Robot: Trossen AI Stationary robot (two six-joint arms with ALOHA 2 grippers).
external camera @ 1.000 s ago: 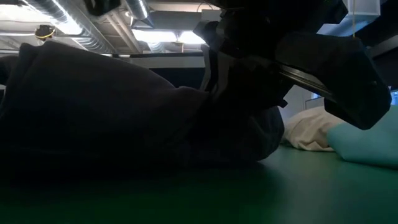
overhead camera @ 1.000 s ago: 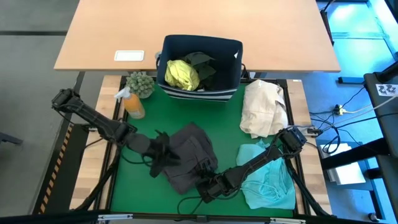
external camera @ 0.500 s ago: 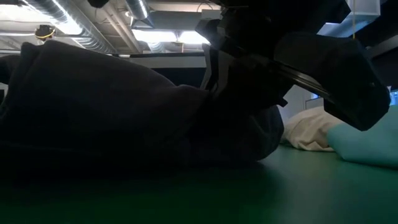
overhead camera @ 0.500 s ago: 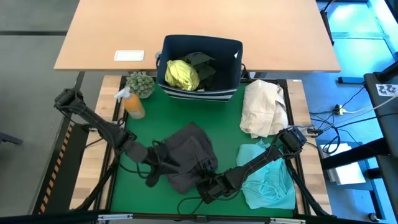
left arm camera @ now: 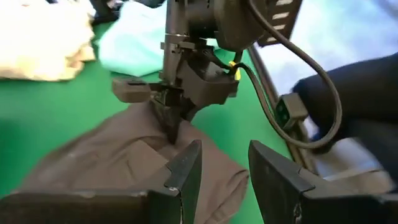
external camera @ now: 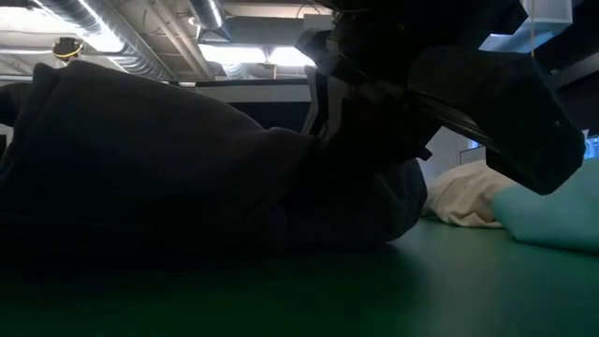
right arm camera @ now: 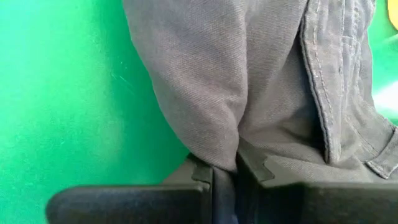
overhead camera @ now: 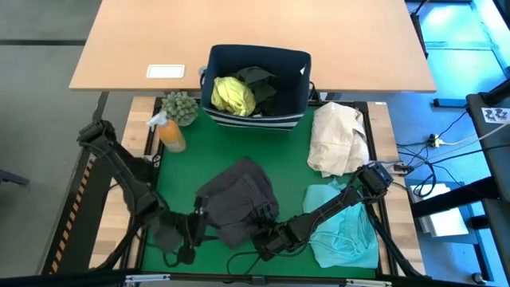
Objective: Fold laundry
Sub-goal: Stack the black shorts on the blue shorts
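Observation:
A charcoal grey garment [overhead camera: 239, 199] lies bunched on the green mat [overhead camera: 215, 151] at the table's middle. My right gripper [overhead camera: 260, 237] is shut on the garment's near edge. My left gripper [overhead camera: 199, 227] stands open just off the garment's near left corner, pointing toward the right gripper [left arm camera: 174, 118], its fingers [left arm camera: 186, 171] above the cloth with nothing between them. A turquoise garment [overhead camera: 343, 227] lies at the near right. A yellow-green shirt [overhead camera: 233, 94] and a dark garment [overhead camera: 259, 80] sit in the navy bin [overhead camera: 255, 53]. My right gripper pinches a raised fold of the grey garment's near edge [right arm camera: 214, 158] between its two shut fingers. The fingers slant down at it from the table's right. The fold is drawn up a little to the fingertips [left arm camera: 171, 127]; the rest of the garment lies on the mat.
A cream-beige cloth bundle [overhead camera: 339, 139] lies at the right, beyond the turquoise garment. An orange spray bottle [overhead camera: 170, 134] and a small potted plant [overhead camera: 180, 106] stand at the far left, beside the bin. Bare green mat shows left of the grey garment.
My left gripper has drawn off the grey garment's left part and swung toward the table's near edge, rolling as it went; it now points across at the right gripper. The garment and my right gripper have kept still.

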